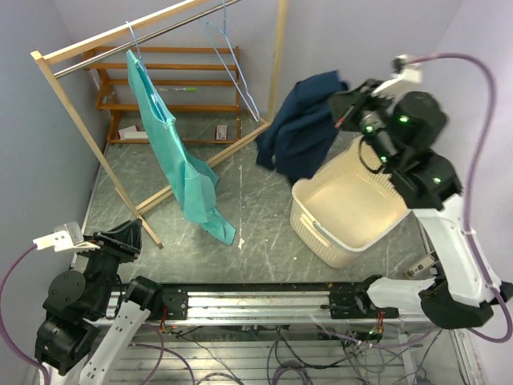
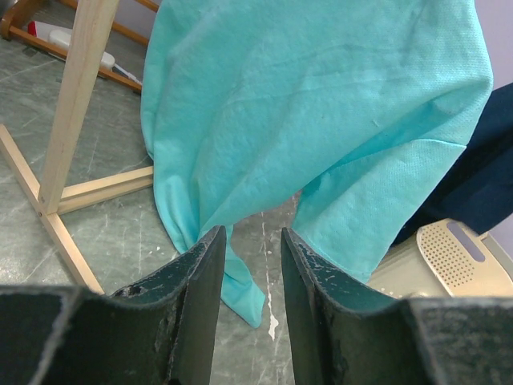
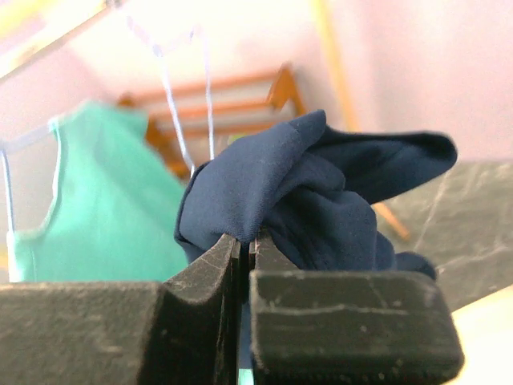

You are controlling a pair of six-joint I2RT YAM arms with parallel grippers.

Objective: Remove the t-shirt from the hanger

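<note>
Navy t-shirt [image 1: 300,132] is off the empty hanger [image 1: 243,76], bunched in the right gripper [image 1: 343,108], jaws clamped shut on it, dangling at the far-left rim of the basket [image 1: 329,245]. I'd bring it over the basket's middle and lower before letting go, or the hem drapes outside. Left gripper [image 2: 251,241] sits half-open on nothing, facing the teal shirt [image 1: 172,152] hung on the rack [image 1: 80,120].

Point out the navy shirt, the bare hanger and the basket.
navy shirt [image 1: 300,132], top view, middle of the bunched cloth.
bare hanger [image 1: 256,117], top view, lower corner of wire.
basket [image 1: 321,237], top view, near side wall.
</note>
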